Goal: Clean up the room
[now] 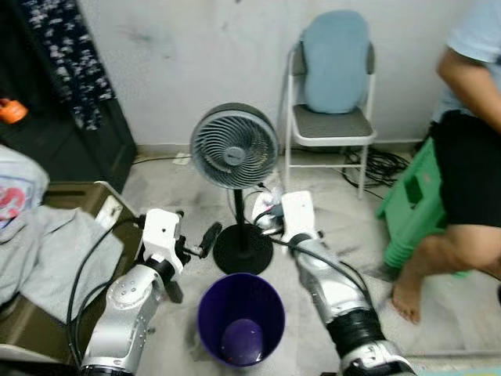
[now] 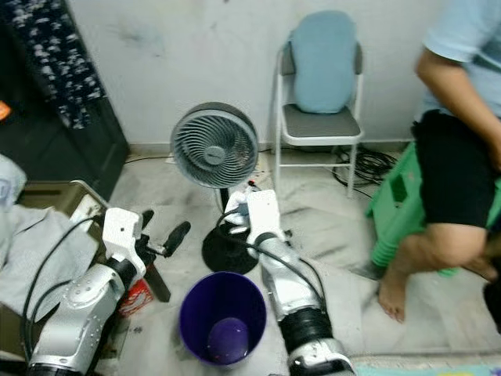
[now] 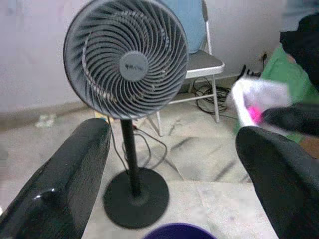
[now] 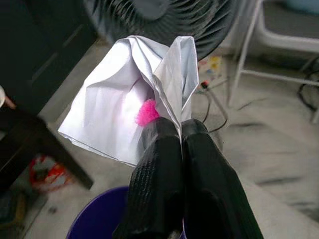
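It was a lived-in room of a home. A pedestal fan (image 1: 234, 149) stood on a pale stone floor (image 1: 329, 227) by a scuffed white wall (image 1: 203, 47). A folding chair (image 1: 330, 102) with a blue cushion (image 1: 335, 59) stood against that wall, cables (image 1: 376, 164) lying beneath it. Clothes (image 1: 47, 251) lay heaped at the left beside dark furniture (image 1: 70, 149). A barefoot person (image 1: 462, 180) sat on a green plastic stool (image 1: 411, 204). A purple bin (image 1: 240, 317) stood on the floor.
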